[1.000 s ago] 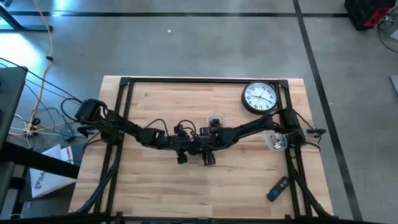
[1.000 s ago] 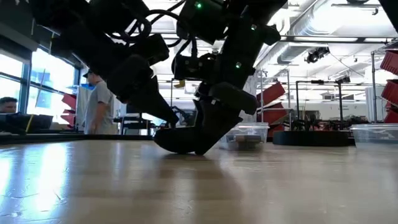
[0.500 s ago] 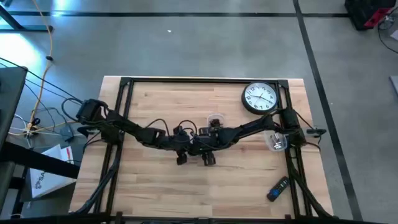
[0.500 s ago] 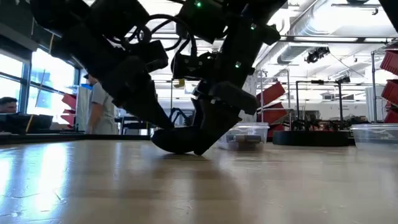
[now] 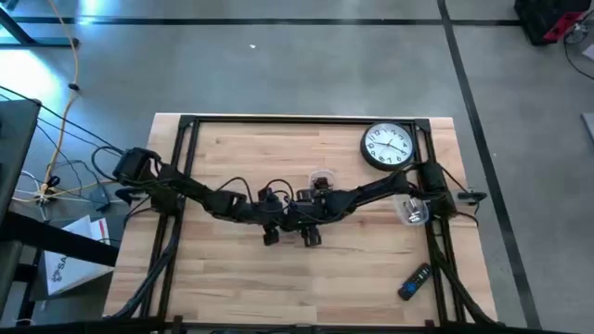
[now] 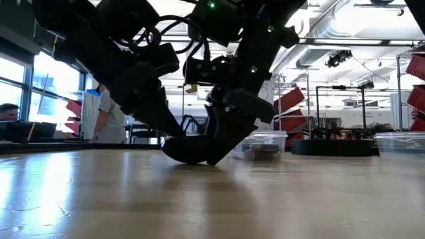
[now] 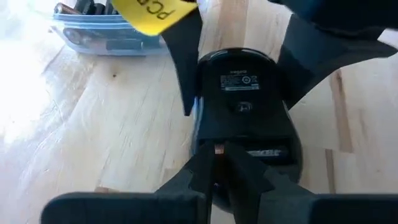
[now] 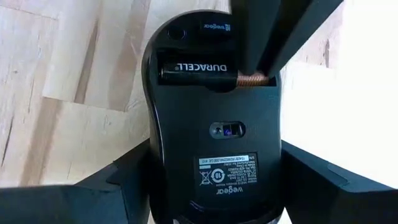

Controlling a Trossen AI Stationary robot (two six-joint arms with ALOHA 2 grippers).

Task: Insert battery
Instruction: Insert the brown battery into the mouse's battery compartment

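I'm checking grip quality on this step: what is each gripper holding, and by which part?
The right gripper clamps the upturned black computer mouse by its two sides. The left gripper pinches the black-and-copper Duracell battery by its copper end, in the mouse's bay.

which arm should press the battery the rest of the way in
Left. Its gripper already pinches the battery's copper end at the mouse's compartment, while the right gripper straddles the mouse, steadying it.
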